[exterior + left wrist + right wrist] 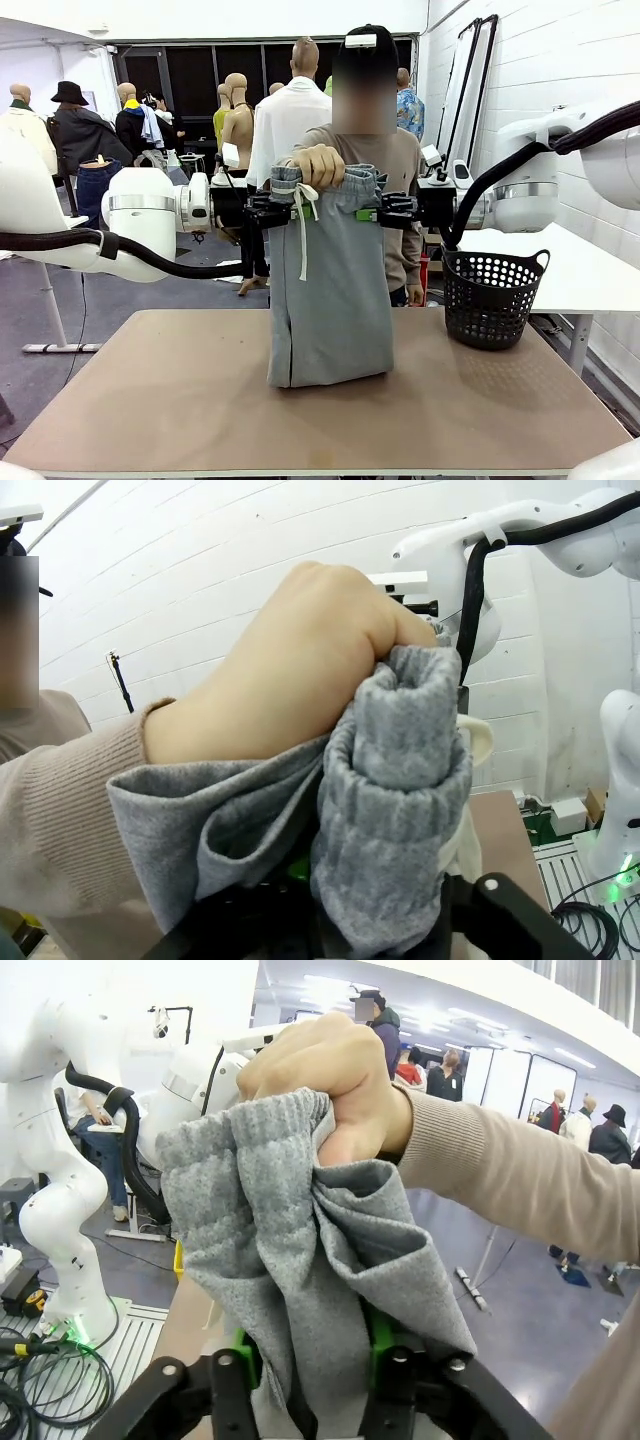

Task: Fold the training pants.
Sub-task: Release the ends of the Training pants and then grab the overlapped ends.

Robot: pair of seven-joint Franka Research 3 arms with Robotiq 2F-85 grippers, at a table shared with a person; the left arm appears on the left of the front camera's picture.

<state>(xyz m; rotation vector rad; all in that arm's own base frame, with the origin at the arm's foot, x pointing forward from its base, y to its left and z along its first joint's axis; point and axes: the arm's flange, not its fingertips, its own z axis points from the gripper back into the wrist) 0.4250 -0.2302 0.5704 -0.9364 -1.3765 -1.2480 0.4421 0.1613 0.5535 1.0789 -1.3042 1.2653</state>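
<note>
The light grey training pants (330, 300) hang upright over the table, their lower end resting on it, with the white drawstring (303, 235) dangling in front. A person's hand (318, 165) grips the gathered waistband from above. My left gripper (285, 212) sits at the waistband's left side and my right gripper (380, 212) at its right. In the right wrist view the green pads (245, 1345) stand apart with a thick fold of the pants (300, 1260) between them. Grey cloth (400, 810) in the left wrist view covers my left gripper (370, 920), with the fist (290, 670) above it.
A black perforated basket (492, 295) stands at the table's right rear. The tan table (150, 400) has bare room left of and in front of the pants. The person stands at the far edge behind them.
</note>
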